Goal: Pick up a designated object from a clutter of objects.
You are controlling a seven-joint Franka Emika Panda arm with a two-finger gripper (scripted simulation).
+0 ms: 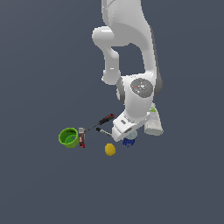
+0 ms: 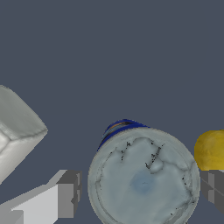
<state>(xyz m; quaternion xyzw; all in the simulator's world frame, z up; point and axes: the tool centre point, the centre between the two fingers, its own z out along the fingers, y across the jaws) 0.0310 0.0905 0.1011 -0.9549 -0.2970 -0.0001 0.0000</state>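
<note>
right now i have the pincer (image 2: 139, 188) straddling the small dark blue cylindrical can with the pale silvery-grey top (image 2: 142, 179), jaws spread wide, holding nothing.

my judgement of the risk: the round yellow lemon (image 2: 211, 150) sits just beside one grey finger (image 2: 213, 186), so closing or dropping lower could nudge it, and an off-centre squeeze might tip the can or let its curved wall slip out. the wrist view shows me both fingers apart from the can's sides and the pale white bottle (image 2: 17, 131) nearby; the exterior view hides the fingers behind the white wrist, but only it shows the can (image 1: 128, 141) standing on the dark bench (image 1: 39, 183) between lemon (image 1: 110, 149) and bottle (image 1: 154, 122), with the green plastic cup (image 1: 68, 137) and red-handled screwdriver (image 1: 104, 120) well apart.
</note>
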